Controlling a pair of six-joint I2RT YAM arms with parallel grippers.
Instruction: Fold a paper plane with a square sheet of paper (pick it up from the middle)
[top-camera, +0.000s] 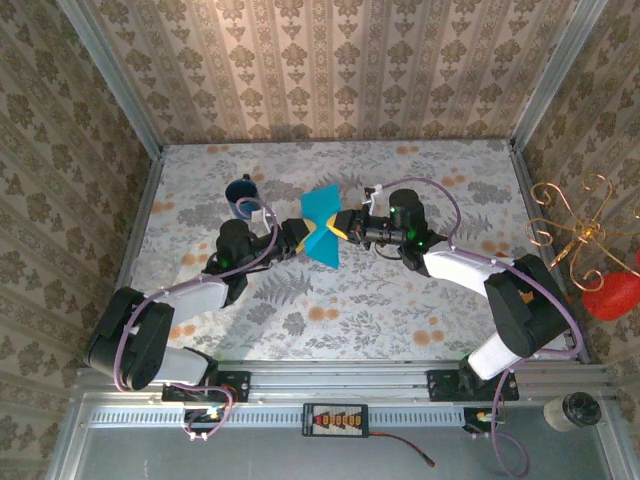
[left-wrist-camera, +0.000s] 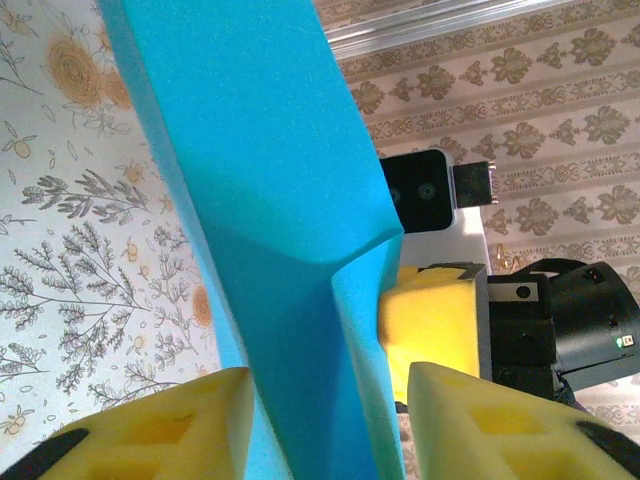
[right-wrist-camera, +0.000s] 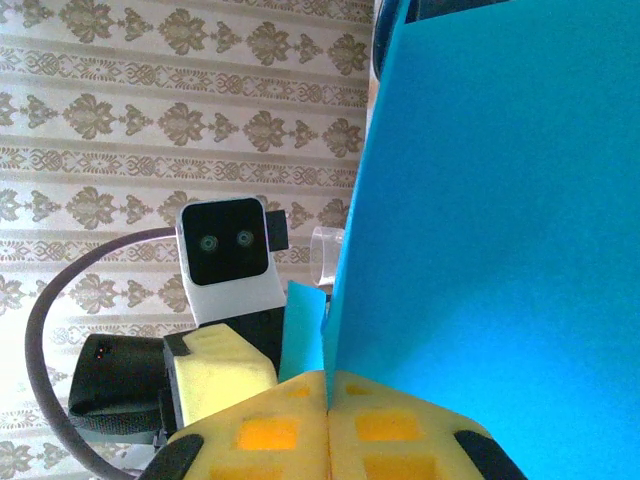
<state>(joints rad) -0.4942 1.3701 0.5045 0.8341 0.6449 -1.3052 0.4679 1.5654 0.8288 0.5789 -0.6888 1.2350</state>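
At the bottom of the right wrist view, the right gripper (right-wrist-camera: 327, 400) is pressing its two yellow fingers (right-wrist-camera: 270, 435) flat together, clamping the lower edge of the sheet of paper (right-wrist-camera: 500, 200). The bright blue sheet is rising from that seam and covering the right half of the frame. Just behind it at lower left, one yellow finger of the left gripper (right-wrist-camera: 220, 360) is showing under its white camera box. In the left wrist view the left gripper (left-wrist-camera: 330, 400) is holding its fingers apart at the bottom edge. The paper is running up between them toward the upper left, with a bent ridge near the middle. It is lying against the left-hand finger, but whether the pair is actually pinching it I cannot tell. From the overhead camera, both arms are reaching up from the rail at the bottom and meeting at the centre of the frame. The sheet of paper (top-camera: 322, 225) is held in the air between the two grippers, over the flowered table (top-camera: 400, 300). A dark blue mug (top-camera: 243, 195) is sitting just beyond the left gripper, toward the upper left.
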